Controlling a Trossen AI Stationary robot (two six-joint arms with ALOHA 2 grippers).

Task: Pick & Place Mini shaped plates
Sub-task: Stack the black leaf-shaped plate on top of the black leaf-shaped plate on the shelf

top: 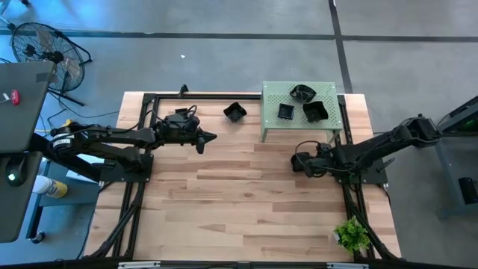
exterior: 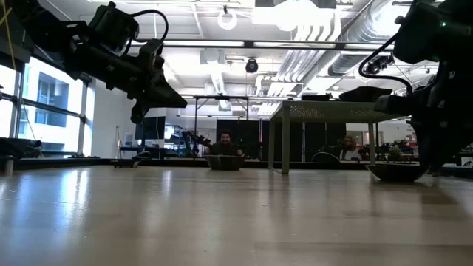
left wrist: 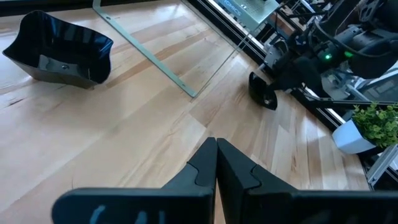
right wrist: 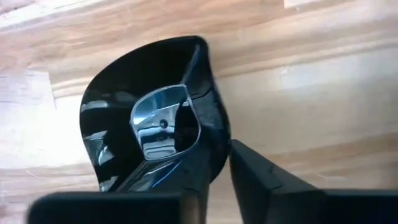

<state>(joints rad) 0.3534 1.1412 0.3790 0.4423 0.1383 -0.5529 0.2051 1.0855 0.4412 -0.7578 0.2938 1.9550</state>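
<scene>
My right pincer, low on the table's right, pinches a black mini plate's rim; my left pincer hovers closed, empty.

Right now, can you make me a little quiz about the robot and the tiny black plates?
1. How many mini plates sit on the green stand?
2. True or false: the left gripper is holding a plate.
3. Which gripper is clamped on a plate's rim: A) left B) right C) neither?

Key:
1. Three; a fourth plate sits on the table beside the stand.
2. False. It is shut and empty, hanging above the table.
3. B. The right gripper grips a round plate down at the table.
</scene>
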